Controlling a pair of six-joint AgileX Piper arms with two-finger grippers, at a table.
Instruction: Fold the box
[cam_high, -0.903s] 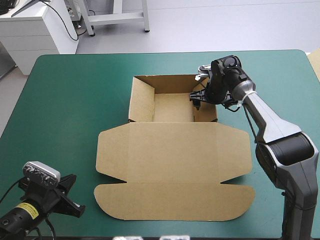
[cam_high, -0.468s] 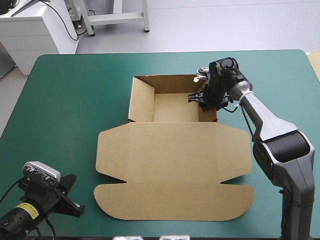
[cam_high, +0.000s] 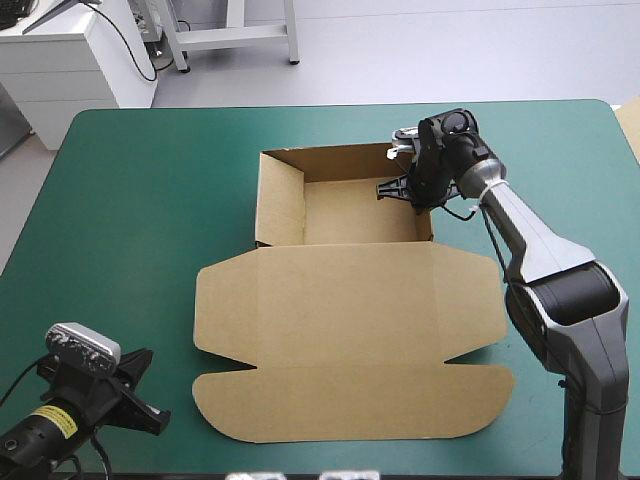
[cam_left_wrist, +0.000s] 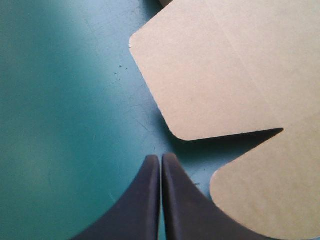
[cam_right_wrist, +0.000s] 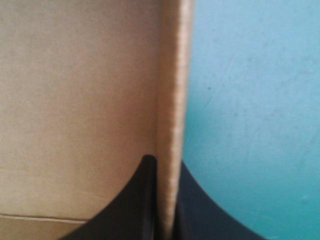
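Observation:
The brown box (cam_high: 345, 320) lies mid-table as an open tray at the far side, its lid and rounded flaps flat toward the front. My right gripper (cam_high: 412, 193) is at the tray's right wall (cam_high: 433, 215), reaching in from the right. In the right wrist view it (cam_right_wrist: 165, 161) is shut on the box, with the upright wall's edge (cam_right_wrist: 172, 75) pinched between the black fingers. My left gripper (cam_high: 148, 405) sits low at the table's front left corner. It (cam_left_wrist: 161, 159) is shut and empty, just short of a rounded lid flap (cam_left_wrist: 225, 75).
The teal-green cover (cam_high: 130, 200) stretches wide between the box and the table's left edge. The lid's front flap (cam_high: 350, 405) ends close to the table's front edge. A pale board edge (cam_high: 632, 125) shows at the table's far right.
My right gripper has gone from open to shut on the tray's right wall, which now stands upright rather than leaning inward. The box shifted slightly. The left arm stayed still.

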